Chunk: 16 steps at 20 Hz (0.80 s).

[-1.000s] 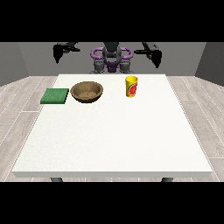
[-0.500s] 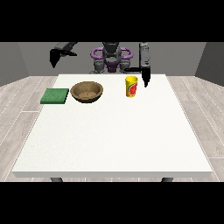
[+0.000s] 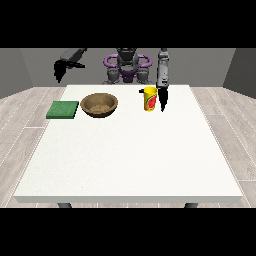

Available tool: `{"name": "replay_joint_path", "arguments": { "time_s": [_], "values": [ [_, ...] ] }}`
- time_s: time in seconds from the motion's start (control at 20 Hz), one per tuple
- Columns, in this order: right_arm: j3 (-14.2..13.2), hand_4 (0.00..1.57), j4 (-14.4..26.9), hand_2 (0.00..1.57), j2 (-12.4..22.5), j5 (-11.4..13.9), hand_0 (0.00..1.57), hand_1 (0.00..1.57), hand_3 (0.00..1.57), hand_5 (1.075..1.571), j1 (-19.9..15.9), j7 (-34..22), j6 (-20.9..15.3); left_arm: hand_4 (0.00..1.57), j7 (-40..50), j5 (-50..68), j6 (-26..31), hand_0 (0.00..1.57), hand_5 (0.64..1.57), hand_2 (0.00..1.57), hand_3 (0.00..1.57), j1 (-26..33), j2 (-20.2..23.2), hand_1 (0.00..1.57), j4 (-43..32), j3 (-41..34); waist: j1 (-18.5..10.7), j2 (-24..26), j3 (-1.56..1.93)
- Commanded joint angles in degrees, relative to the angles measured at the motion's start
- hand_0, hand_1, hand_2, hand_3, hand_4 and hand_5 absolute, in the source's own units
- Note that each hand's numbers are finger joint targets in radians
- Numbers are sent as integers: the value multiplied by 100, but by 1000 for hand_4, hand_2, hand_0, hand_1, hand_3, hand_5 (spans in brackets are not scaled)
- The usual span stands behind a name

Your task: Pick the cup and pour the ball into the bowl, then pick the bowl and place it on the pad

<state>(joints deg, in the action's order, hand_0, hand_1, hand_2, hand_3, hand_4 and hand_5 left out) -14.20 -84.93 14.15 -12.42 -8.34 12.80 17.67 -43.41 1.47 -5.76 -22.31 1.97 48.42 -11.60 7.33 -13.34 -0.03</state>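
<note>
Yellow-and-red cup (image 3: 149, 99), brown bowl (image 3: 99, 105), green pad (image 3: 63, 109), white table (image 3: 130, 160).

On the white counter (image 3: 130, 150) a yellow cup (image 3: 150, 99) stands right of a brown bowl (image 3: 99, 105) and green pad (image 3: 63, 109), the hand at the view's right (image 3: 163, 98) hanging just beside the cup, the hand at the view's left (image 3: 60, 69) raised well apart.
</note>
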Motion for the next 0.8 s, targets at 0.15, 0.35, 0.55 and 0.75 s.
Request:
{"name": "replay_joint_path", "arguments": {
  "time_s": [0.15, 0.35, 0.55, 0.75],
  "values": [
    [-111, 0, 425, 0, 89, 44, 0, 0, 0, 1571, -185, 541, 185, 0, -774, 112, 220, 0, 1523, 0, 0, -523, 257, 0, -1035, -233, 41, -420, 0],
    [-5, 0, 356, 0, 72, 138, 0, 0, 0, 1571, 7, 517, 247, 0, -664, 88, -357, 0, 1559, 0, 0, -821, 75, 0, -1424, -302, 220, -121, 0],
    [-88, 0, 427, 0, 132, 108, 0, 0, 0, 1570, -183, 292, 110, 1403, -1076, -829, -1555, 1286, 1268, 1571, 1571, -292, 29, 1286, -1289, 168, 228, -76, 3],
    [-249, 0, 115, 0, 460, -144, 0, 0, 0, 1570, -458, -26, 262, 1477, -1268, -850, -1882, 1323, 1250, 1571, 1571, -373, -7, 1323, -1408, 16, 477, -417, -2]
  ]
}}
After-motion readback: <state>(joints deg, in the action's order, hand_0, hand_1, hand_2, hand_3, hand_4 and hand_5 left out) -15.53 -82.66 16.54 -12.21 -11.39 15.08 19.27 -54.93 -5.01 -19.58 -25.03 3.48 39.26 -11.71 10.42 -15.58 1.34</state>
